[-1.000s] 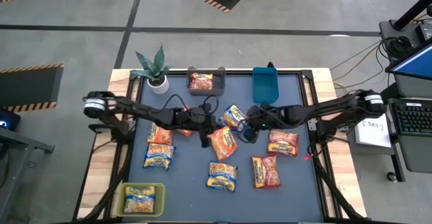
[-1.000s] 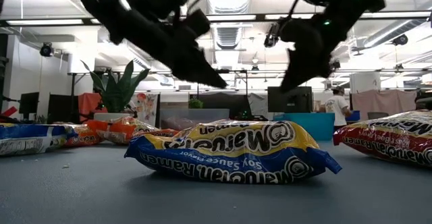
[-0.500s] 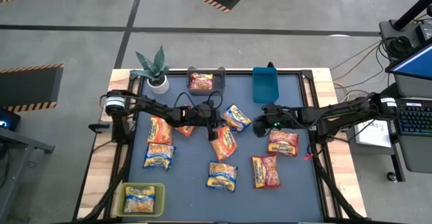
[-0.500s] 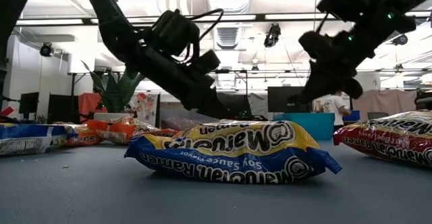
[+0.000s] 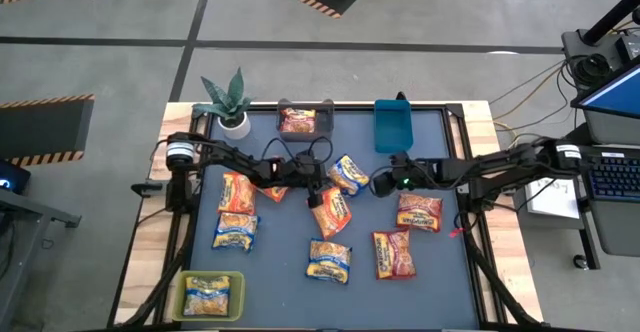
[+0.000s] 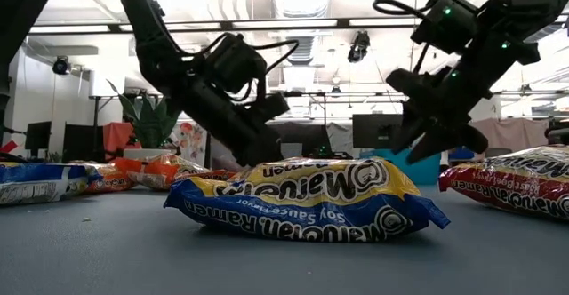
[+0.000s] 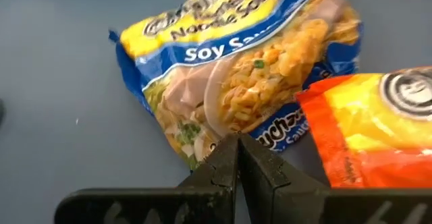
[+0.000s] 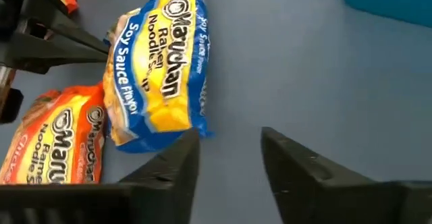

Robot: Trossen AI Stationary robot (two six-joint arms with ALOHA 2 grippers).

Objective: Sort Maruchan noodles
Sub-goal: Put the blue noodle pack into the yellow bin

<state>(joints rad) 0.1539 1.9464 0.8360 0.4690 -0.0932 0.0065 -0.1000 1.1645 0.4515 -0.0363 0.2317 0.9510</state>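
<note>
Fingers (image 7: pixel 237 158) of the left gripper (image 5: pixel 316 200): pressing together with nothing between them, hovering at the edge of a yellow-and-blue soy sauce ramen packet (image 5: pixel 333 212) mid-counter. Fingers (image 8: pixel 291 158) of the right gripper (image 5: pixel 378 184): standing parted, gripping nothing, pointing toward the same yellow-and-blue soy sauce ramen packet (image 8: pixel 162 67) lying flat on the dark blue counter (image 5: pixel 280 272) just beside an orange one. Other packets are lying scattered around: one sitting in a dark bin (image 5: pixel 300 120), one in a green bin (image 5: pixel 208 296).
</note>
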